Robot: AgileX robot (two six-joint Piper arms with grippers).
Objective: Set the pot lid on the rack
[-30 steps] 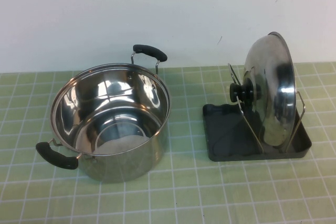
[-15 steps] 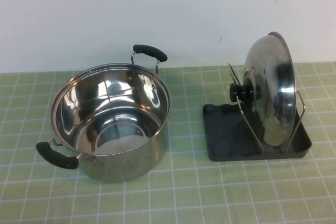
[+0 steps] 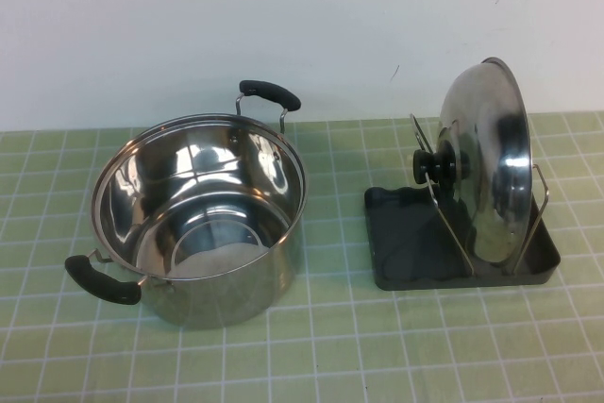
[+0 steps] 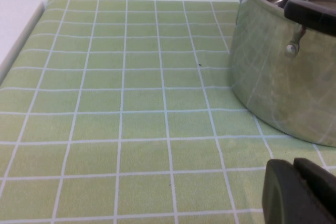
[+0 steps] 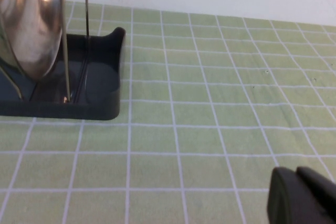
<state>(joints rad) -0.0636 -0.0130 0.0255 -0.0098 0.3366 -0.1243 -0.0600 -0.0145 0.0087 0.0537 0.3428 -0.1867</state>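
Note:
The shiny domed pot lid stands on edge in the rack, leaning between its wire loops, black knob facing left. In the right wrist view the pot lid rests in the rack on its dark tray. Neither arm shows in the high view. My left gripper is shut and empty over the green cloth, beside the pot. My right gripper is shut and empty, low over the cloth, apart from the rack.
A deep steel pot with two black handles stands open at the left of the table; its wall fills one side of the left wrist view. The green checked cloth covers the table. A white wall runs behind.

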